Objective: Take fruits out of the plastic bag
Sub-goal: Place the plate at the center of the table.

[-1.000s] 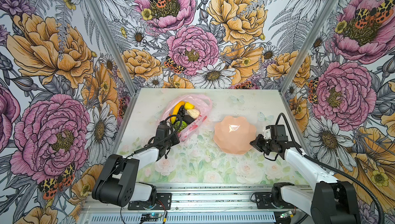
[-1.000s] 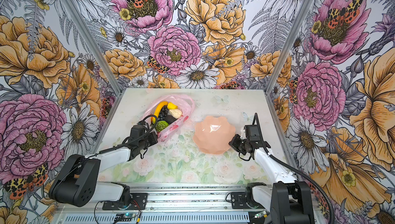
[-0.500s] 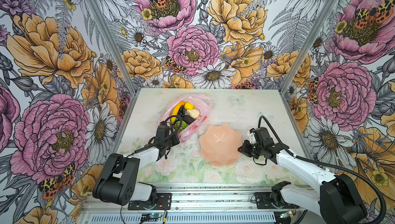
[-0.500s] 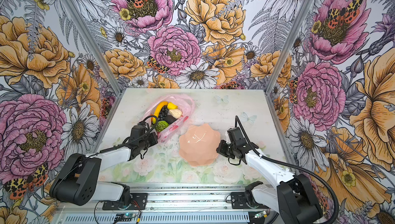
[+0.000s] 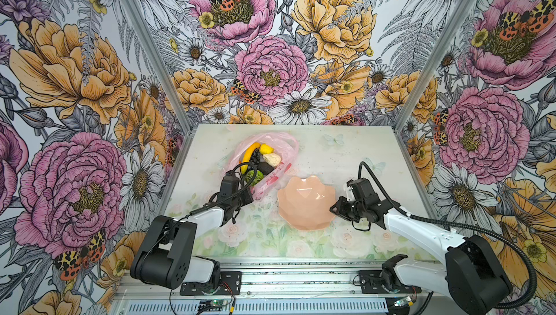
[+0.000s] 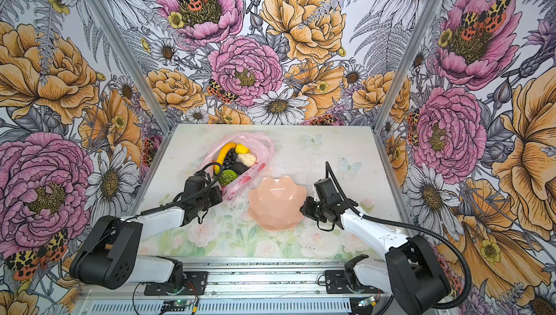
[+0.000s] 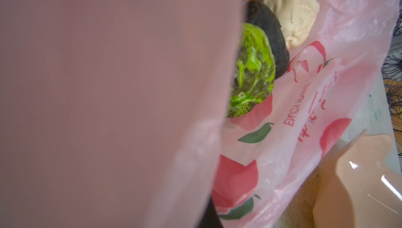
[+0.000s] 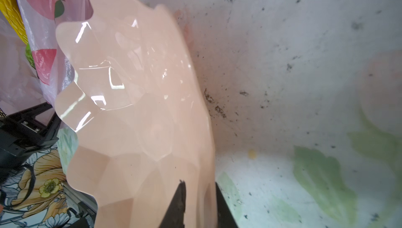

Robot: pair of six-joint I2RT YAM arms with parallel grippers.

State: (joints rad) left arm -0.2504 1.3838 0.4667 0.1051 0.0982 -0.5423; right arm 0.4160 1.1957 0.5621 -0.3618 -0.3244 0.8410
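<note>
Six fruits point(image 5: 272, 159) heaped inside plastic bag point(image 5: 289, 147), toward rear of table point(image 5: 346, 154). Left gripper point(image 5: 247, 198) clamped on bag's near edge. Right gripper point(image 5: 333, 208): jaws narrowly astride peach dish point(image 5: 307, 205) rim, grip itself unclear.

Bag point(image 5: 288, 147), pink: 1.
Fruits point(image 6: 236, 161) in it: 6 countable in both top views.
- banana point(image 5: 249, 154): 1
- lemon point(image 5: 266, 149): 1
- pale lumpy fruit point(image 5: 272, 159): 1
- grapes point(image 5: 256, 157): 1 bunch
- avocado point(image 5: 266, 167): 1
- green ball point(image 5: 253, 177): 1

(Anything lying under these cannot be seen, so six is the visible count only.)
Dish point(image 5: 305, 202), peach: 1.
Arms: 2, namely left arm point(image 5: 207, 215) and right arm point(image 5: 421, 233).
Table point(image 5: 346, 154): 1.
</note>
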